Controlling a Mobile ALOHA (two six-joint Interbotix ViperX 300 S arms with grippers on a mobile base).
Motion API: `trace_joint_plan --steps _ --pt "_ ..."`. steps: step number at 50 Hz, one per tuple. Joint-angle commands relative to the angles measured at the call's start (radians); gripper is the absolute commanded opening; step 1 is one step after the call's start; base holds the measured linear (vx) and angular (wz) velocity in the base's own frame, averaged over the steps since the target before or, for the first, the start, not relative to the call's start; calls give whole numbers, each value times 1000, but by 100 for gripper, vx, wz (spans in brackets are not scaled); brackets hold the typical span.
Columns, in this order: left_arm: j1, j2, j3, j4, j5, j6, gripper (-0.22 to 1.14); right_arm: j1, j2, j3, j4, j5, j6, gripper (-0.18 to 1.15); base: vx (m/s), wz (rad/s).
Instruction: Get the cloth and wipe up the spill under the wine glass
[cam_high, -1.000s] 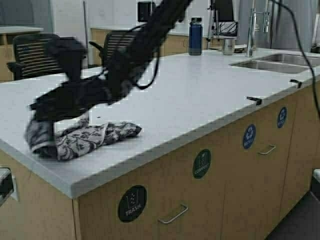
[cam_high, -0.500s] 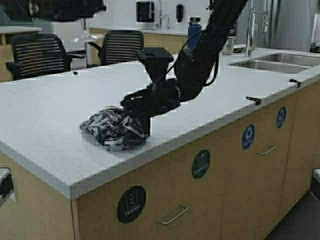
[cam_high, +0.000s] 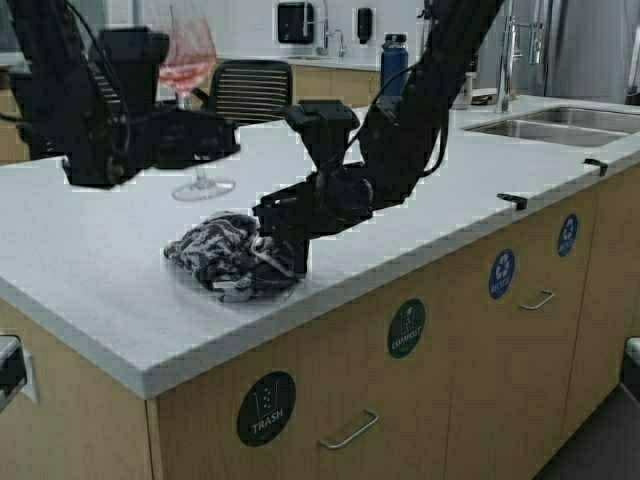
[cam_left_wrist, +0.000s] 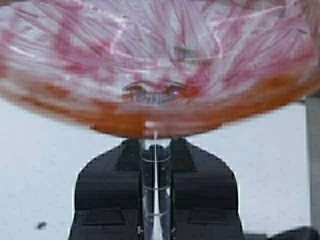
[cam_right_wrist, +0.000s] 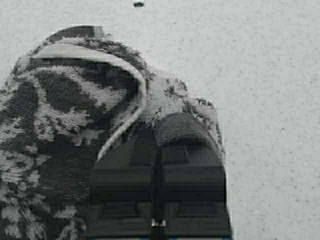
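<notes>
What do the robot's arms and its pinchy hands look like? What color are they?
Both arms are black all over, made of chunky, boxy segments. The left arm has thin black cables looping along it, and so does the right arm. The left gripper and the right gripper each end in two flat, blocky black fingers with angular, stepped shapes. No markings or labels show on them.

An office kitchen: sink (cam_high: 560, 125), island counter (cam_high: 420, 190), labelled trash bins (cam_high: 265, 408), mesh chairs (cam_high: 250, 90).
</notes>
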Motion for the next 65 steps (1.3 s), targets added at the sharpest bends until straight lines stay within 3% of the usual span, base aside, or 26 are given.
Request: trace_joint_plan --steps 1,23,34,45,56,65 --pt "-9 52 -57 5 -18 6 23 -2 -29 -5 0 -14 -2 7 0 0" --pt "-9 325 -179 3 -25 34 23 -5 -37 3 3 -15 3 7 0 0" --pt "-11 225 -58 6 -78 34 23 -40 -66 25 20 -25 6 7 0 0" --pt "-9 97 63 5 -120 40 24 -156 -152 61 120 -94 20 7 1 0" --pt "-9 106 80 6 -132 40 24 -264 -233 112 196 -158 54 7 0 0" --pt "-9 169 61 2 -193 40 24 -290 -264 137 196 -195 81 7 0 0"
